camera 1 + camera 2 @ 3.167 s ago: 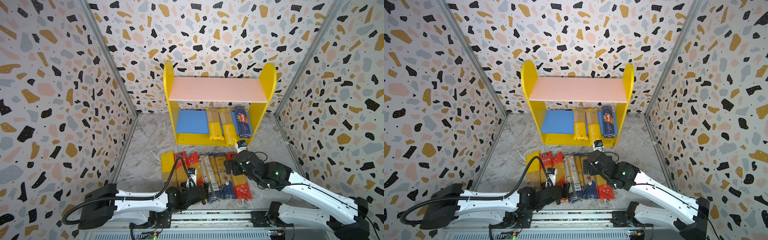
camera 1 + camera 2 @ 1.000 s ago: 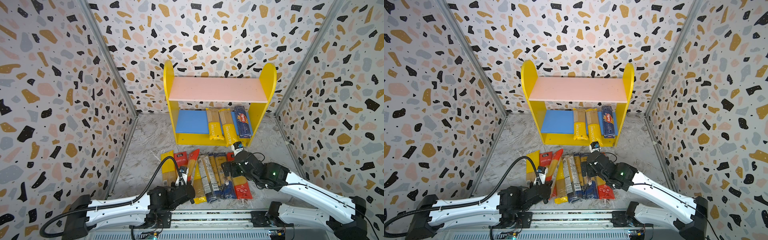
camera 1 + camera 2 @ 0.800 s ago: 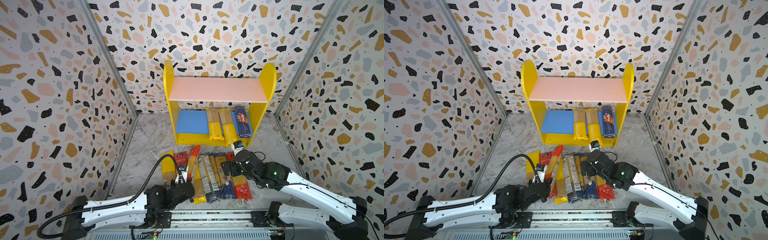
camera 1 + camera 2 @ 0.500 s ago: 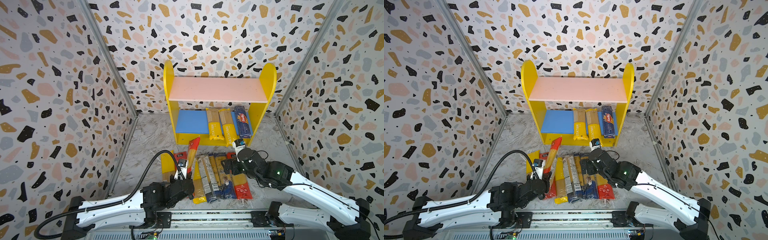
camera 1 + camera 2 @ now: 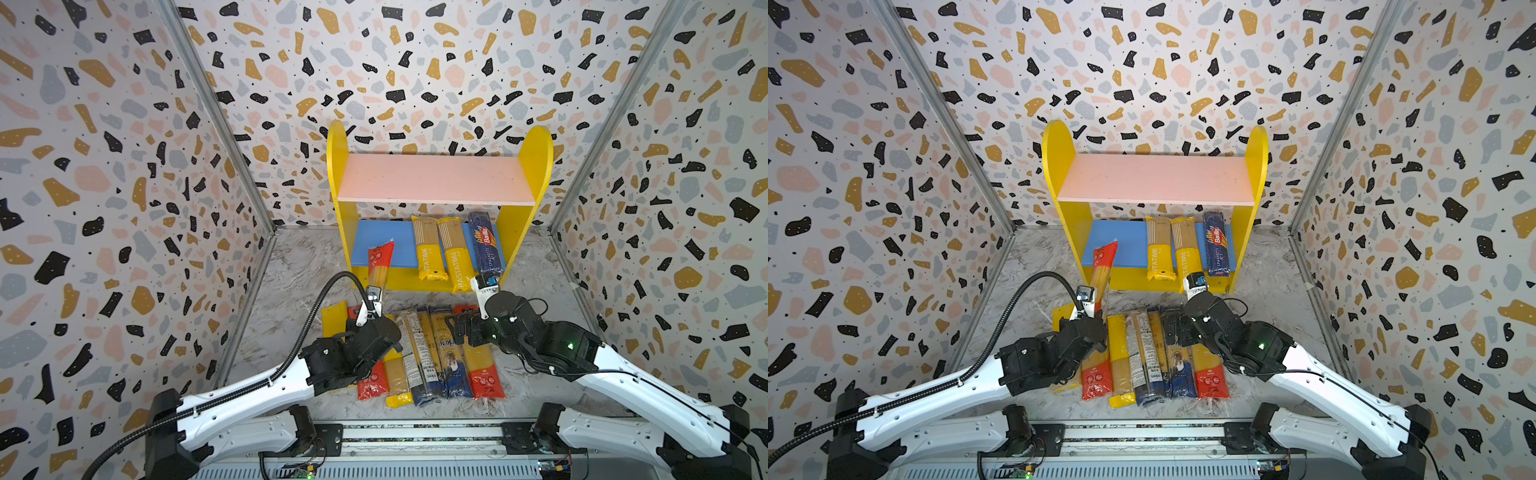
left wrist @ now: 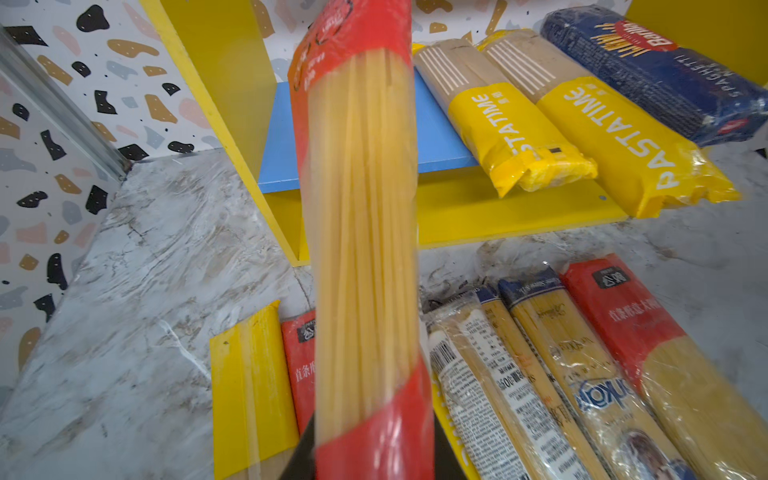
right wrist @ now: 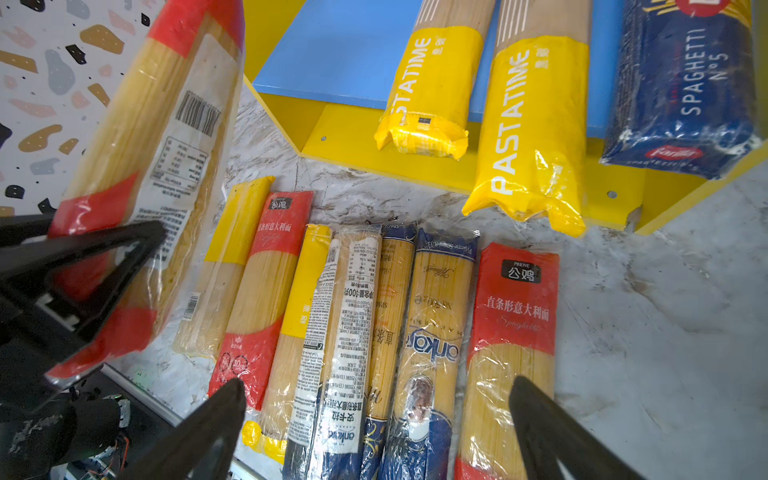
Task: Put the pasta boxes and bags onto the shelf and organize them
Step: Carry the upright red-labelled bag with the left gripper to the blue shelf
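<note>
Speckled terrazzo walls [image 5: 124, 166] box in a grey marbled worktop [image 5: 291, 270], with a yellow-sided shelf [image 5: 338, 174] at the back. My left tool [image 5: 1096, 322] is clamped on the lower end of a red pack [image 6: 361, 249] of spaghetti. Its long axis stands steeply, red top end pointing up toward the left of the blue lower board [image 5: 395, 237]; whether it touches there I cannot tell. On the board's right half lie two yellow PASTATIME packs [image 5: 428, 253] and a dark blue Barilla pack [image 5: 484, 245], front to back, near ends overhanging. My right tool [image 7: 378, 390] hovers with jaws wide apart, holding nothing, above a row of packs [image 7: 345, 311] lying side by side, long axes toward the shelf. In the left wrist view the held pack hides my fingers.
</note>
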Controlling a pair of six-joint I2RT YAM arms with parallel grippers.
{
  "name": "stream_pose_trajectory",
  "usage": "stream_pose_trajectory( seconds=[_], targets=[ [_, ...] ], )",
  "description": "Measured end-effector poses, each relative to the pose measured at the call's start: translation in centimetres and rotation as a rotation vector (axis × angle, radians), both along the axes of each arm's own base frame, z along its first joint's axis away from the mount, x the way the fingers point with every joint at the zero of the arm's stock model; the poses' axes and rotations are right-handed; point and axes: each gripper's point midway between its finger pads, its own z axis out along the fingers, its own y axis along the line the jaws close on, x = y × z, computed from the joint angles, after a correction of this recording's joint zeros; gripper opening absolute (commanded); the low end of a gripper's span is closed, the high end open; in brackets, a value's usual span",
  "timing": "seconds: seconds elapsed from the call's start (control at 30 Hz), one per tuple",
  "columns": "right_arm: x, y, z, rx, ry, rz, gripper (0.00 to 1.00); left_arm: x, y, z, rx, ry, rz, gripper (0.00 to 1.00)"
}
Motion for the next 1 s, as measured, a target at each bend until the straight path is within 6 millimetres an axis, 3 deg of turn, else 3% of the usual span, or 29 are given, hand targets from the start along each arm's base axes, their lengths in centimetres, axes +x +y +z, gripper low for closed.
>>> stream_pose_trajectory(
  seconds=[0.2,0.77,1.0],
  targets=[
    [0.4,-0.7,0.6,0.0,-0.006,-0.019,0.99,3.3,-0.6,0.4,0.019,0.011,0.015,0.0],
    [1.9,-3.1,1.5,-0.005,0.006,-0.088,0.99,12.9,-6.7,-0.7,0.028,0.08,-0.031,0.0],
    [2.8,-4.2,2.3,0.005,-0.001,-0.114,0.99,15.7,-7.5,-1.6,0.031,0.096,-0.001,0.0]
  ],
)
